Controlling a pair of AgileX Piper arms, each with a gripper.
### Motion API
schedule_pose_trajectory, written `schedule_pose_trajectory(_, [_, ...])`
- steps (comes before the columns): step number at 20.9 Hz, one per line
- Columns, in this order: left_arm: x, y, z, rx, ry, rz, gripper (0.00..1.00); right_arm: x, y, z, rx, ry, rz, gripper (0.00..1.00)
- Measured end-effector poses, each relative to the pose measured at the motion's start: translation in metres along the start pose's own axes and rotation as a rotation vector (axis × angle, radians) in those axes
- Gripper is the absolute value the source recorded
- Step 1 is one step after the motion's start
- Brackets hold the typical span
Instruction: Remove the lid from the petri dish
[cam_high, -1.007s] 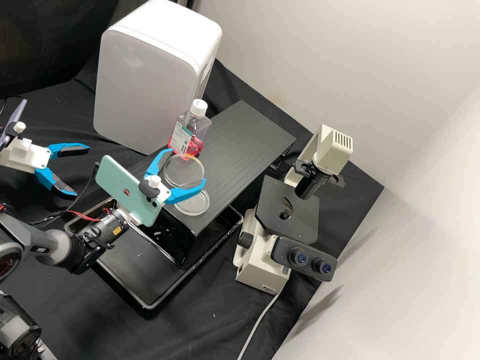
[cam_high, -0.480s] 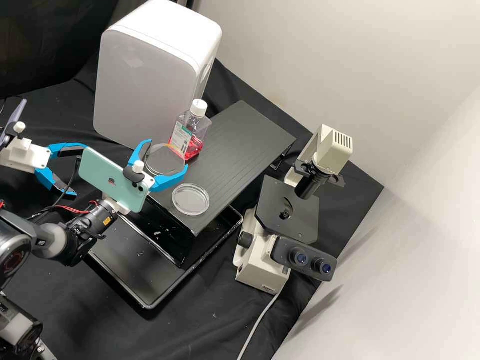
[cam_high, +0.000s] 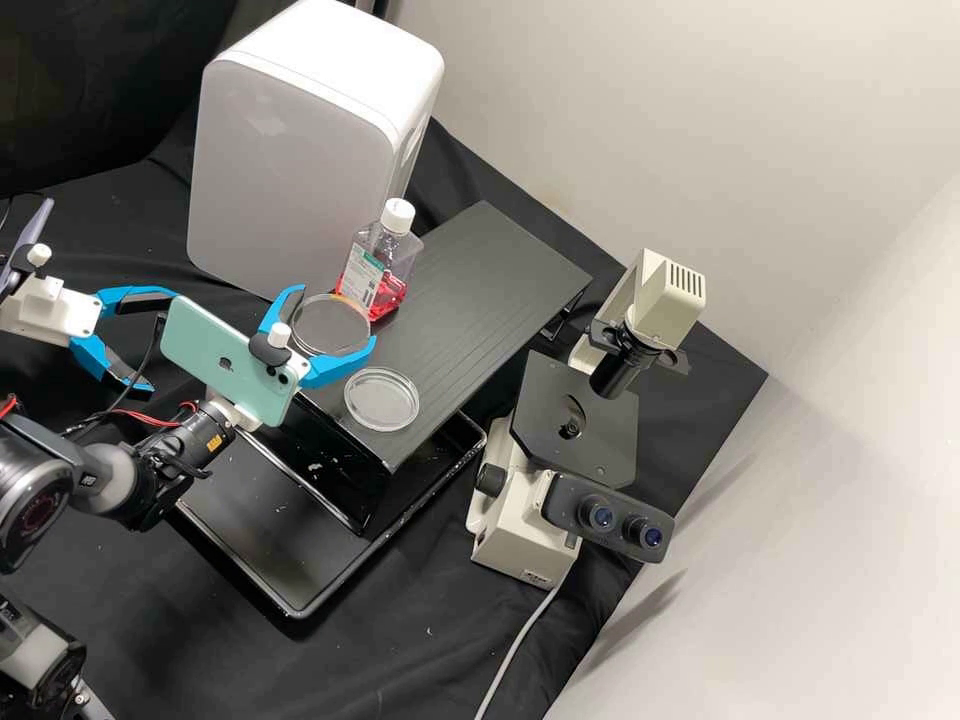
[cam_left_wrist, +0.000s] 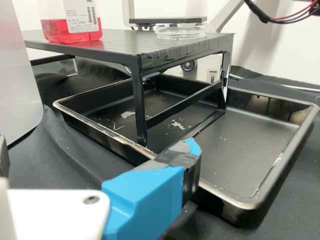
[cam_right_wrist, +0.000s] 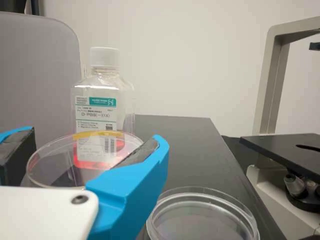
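While the right hand (cam_high: 332, 320) hangs over the left end of the raised black ridged platform (cam_high: 480, 270) in the high view, it is clamped on the rim of the clear round plastic lid (cam_high: 322, 330). And that lid is off! A second ago it sat right over the clear round petri dish (cam_high: 381, 398); it then went to the left, and in the last half second it has barely shifted. The dish lies uncovered near the platform's front edge, just beside the raised lid, in the same spot throughout. A clear bottle of red liquid with a white cap (cam_high: 378, 262) stands just behind the lid. The left hand (cam_high: 150, 340) is out at the left above the black surface (cam_high: 450, 640), spread wide and empty, unmoved from before.

Over to the left wrist view: the platform's legs stand in a shallow black tray (cam_left_wrist: 280, 165), and the dish sits up on top.

Right wrist view now: the lid is pinched level, the bottle is straight behind it, and the open dish sits lower, close by.
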Motion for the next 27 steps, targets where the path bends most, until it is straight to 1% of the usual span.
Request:
schedule_pose_trajectory(2, [0.0,0.0,0.0,0.0,0.0,0.0,1.0,0.0,-0.002,0.001,0.0,-0.008,-0.004,0.0])
schedule_pose_trajectory(6, [0.0,0.0,0.0,0.0,0.0,0.0,1.0,0.002,-0.008,0.004,-0.015,-0.024,-0.027,0.0])
schedule_pose_trajectory(10, [0.0,0.0,0.0,0.0,0.0,0.0,1.0,0.002,-0.008,0.005,-0.012,-0.038,-0.023,0.0])
schedule_pose_trajectory(15, [0.0,0.0,0.0,0.0,0.0,0.0,1.0,0.002,-0.011,0.006,-0.016,-0.042,-0.042,0.0])
schedule_pose_trajectory(17, [0.0,0.0,0.0,0.0,0.0,0.0,1.0,0.002,-0.011,0.005,-0.027,-0.039,-0.042,0.0])
schedule_pose_trajectory(18, [0.0,0.0,0.0,0.0,0.0,0.0,1.0,0.003,-0.012,0.006,-0.038,-0.042,-0.046,0.0])
schedule_pose_trajectory(20, [0.0,0.0,0.0,0.0,0.0,0.0,1.0,0.006,-0.015,0.007,-0.039,-0.051,-0.059,0.0])
schedule_pose_trajectory(22, [0.0,0.0,0.0,-0.001,0.002,0.001,1.0,0.006,-0.017,0.009,-0.038,-0.068,-0.076,0.0])
schedule_pose_trajectory(25, [0.0,0.0,0.0,-0.001,0.002,0.001,1.0,0.007,-0.017,0.008,-0.038,-0.068,-0.076,0.0])
schedule_pose_trajectory(27, [0.0,0.0,0.0,-0.001,0.002,0.001,1.0,0.007,-0.017,0.009,-0.038,-0.075,-0.074,0.0])
